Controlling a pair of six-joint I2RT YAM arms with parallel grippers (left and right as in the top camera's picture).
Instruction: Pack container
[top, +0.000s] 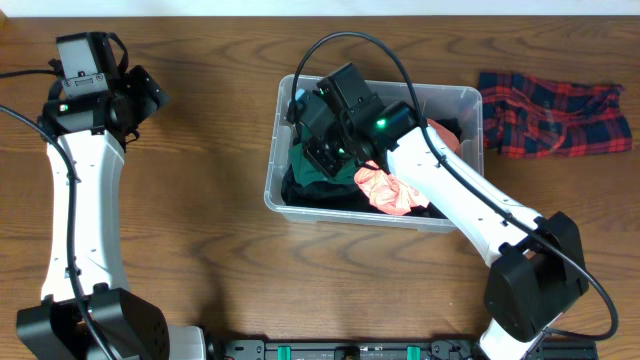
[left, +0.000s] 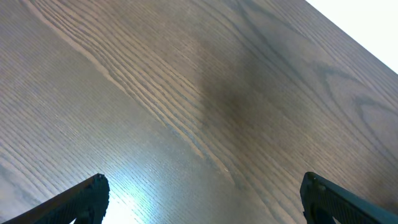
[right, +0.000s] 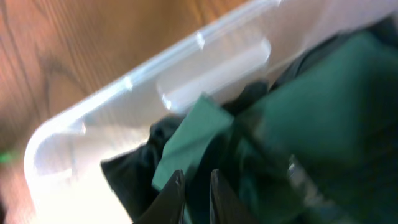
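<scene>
Right wrist view puts my right pincer (right: 196, 186) high over the bin (right: 186, 81), its two fingers drawn almost together and empty above the green cloth (right: 323, 112). A black garment (right: 134, 177) lies bunched just beside it against the clear wall. From overhead, the bin (top: 455, 92) sits right of the table's (top: 200, 200) middle. My right arm (top: 450, 185) reaches across it and hides much of the inside. A pink cloth (top: 385, 190) lies in the bin near its front wall, below the arm. A red and blue plaid cloth (top: 555, 115) lies on the wood just right of the bin. My left pincer (left: 205, 199) is spread wide over bare wood, well apart from all this.
</scene>
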